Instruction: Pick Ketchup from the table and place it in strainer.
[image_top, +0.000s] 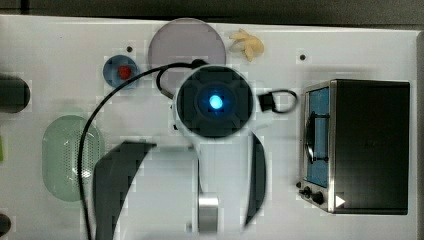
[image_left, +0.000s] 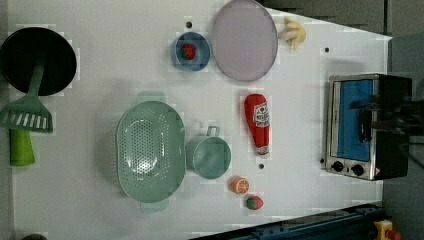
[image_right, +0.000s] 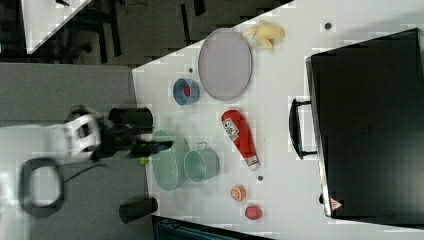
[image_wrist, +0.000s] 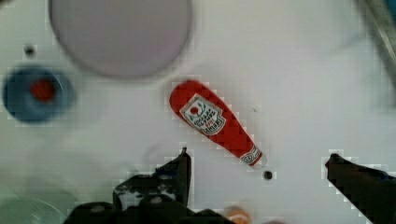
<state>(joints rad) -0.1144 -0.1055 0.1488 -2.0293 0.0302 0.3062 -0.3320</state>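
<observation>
The Ketchup (image_left: 257, 122) is a red bottle with a white label. It lies flat on the white table between the lilac plate and the oven, also seen as the Ketchup (image_right: 241, 136) and the Ketchup (image_wrist: 212, 122). The strainer (image_left: 150, 150) is a pale green oval basket with nothing in it, standing to the left view's left of the bottle; in the top view the strainer (image_top: 65, 155) is partly crossed by a cable. My gripper (image_wrist: 259, 156) hangs above the table, open wide. Its two dark fingers (image_wrist: 182, 168) stand on either side of the bottle's cap end, and nothing is held.
A green cup (image_left: 210, 156) touches the strainer on the ketchup's side. An orange slice (image_left: 240, 185) and a strawberry (image_left: 254, 202) lie near the table edge. The plate (image_left: 244, 40), blue bowl (image_left: 192, 51), banana (image_left: 295, 32), toaster oven (image_left: 367, 125), black pan (image_left: 37, 60) and spatula (image_left: 25, 120) ring the table.
</observation>
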